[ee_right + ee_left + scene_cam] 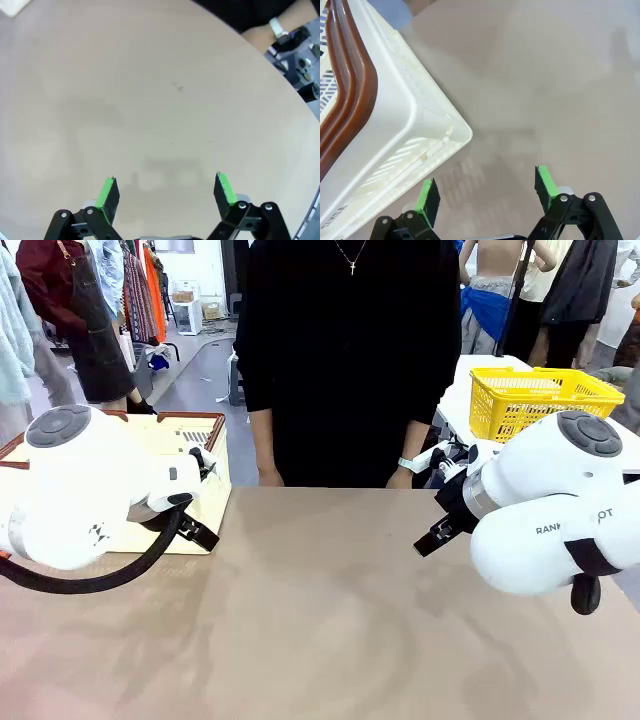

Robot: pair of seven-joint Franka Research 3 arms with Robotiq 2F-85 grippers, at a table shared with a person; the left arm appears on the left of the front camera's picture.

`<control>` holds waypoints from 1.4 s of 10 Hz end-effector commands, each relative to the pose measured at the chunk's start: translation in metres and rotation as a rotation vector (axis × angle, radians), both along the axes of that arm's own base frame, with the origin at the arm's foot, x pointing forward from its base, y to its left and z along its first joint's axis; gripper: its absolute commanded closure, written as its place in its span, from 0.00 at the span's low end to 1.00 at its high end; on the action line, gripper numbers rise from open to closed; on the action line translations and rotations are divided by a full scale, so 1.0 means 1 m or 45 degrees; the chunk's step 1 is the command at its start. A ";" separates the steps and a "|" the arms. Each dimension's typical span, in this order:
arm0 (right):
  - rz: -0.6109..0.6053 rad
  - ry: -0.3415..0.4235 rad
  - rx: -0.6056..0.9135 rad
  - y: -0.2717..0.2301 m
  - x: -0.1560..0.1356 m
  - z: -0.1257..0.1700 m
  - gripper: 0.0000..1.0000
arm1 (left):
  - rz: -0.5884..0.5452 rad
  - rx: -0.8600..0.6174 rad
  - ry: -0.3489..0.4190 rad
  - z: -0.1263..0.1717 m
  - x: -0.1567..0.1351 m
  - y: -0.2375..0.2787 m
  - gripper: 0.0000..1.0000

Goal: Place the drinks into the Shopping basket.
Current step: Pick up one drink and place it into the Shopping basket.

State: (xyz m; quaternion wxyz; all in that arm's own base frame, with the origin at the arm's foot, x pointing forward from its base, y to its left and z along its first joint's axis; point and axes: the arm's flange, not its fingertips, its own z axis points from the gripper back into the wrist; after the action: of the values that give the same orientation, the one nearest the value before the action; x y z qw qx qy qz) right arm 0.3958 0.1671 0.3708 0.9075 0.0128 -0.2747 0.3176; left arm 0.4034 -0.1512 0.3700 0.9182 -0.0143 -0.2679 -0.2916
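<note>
- Front view: the large cream-white slotted plastic shopping basket with brown rim point(212, 502) stands at 9 o'clock on the beige table point(320, 620). I judge that loading has not begun.
- Left wrist view: the left gripper point(487, 182) is spread and holds nothing, and the basket corner is at 9 o'clock.
- Right wrist view: the right gripper point(165, 182) is spread too, and the table below it is bare.

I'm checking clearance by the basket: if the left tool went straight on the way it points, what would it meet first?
Probably the bare table. The open left tool points down at it; a corner of the basket lies just beside that line, though depth is unclear.
</note>
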 end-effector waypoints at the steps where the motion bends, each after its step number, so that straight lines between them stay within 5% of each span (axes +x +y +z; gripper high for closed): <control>1: 0.000 0.000 0.000 0.000 0.000 0.000 0.00 | 0.000 0.000 0.000 0.000 0.000 0.000 0.00; 14: 0.000 0.000 0.000 0.000 0.000 0.000 0.00 | 0.000 0.000 0.000 0.000 0.000 0.000 0.00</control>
State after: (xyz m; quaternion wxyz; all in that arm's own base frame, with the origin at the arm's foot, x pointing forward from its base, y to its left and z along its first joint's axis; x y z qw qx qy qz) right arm 0.3958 0.1671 0.3707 0.9075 0.0127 -0.2747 0.3175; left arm 0.4034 -0.1512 0.3700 0.9182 -0.0144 -0.2679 -0.2914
